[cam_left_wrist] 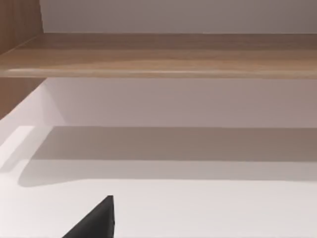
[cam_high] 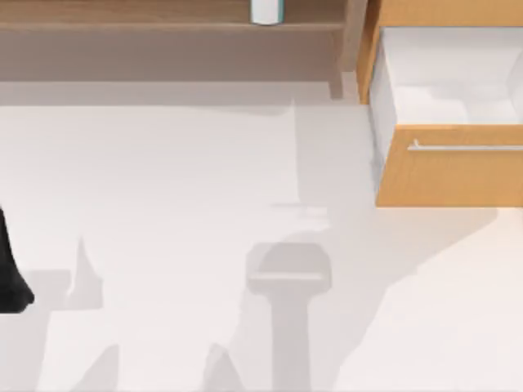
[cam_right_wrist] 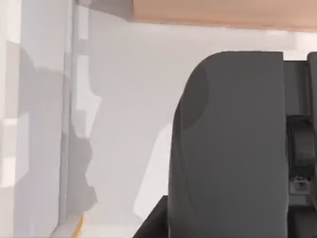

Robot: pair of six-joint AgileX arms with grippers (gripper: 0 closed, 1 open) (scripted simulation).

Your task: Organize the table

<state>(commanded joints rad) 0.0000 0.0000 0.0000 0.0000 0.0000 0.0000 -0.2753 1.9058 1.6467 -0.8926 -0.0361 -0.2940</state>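
The off-white table [cam_high: 163,188] spreads across the top view, crossed by grey arm shadows. My left arm [cam_high: 10,278] is a black shape at the table's left edge. In the left wrist view a black part of my left gripper [cam_left_wrist: 94,223] hangs over the bare table [cam_left_wrist: 208,208], facing the shelf. A large dark grey rounded object [cam_right_wrist: 233,148] sits close in front of the right wrist camera, against the white drawer walls [cam_right_wrist: 39,124]. I cannot tell whether my right gripper holds it.
A brown wooden shelf [cam_high: 163,20] runs along the back, with a white and teal container [cam_high: 266,10] on its board. At the back right stands an orange-wood drawer unit [cam_high: 449,175], its drawer open, white inside [cam_high: 441,82], with a silver bar handle [cam_high: 466,148].
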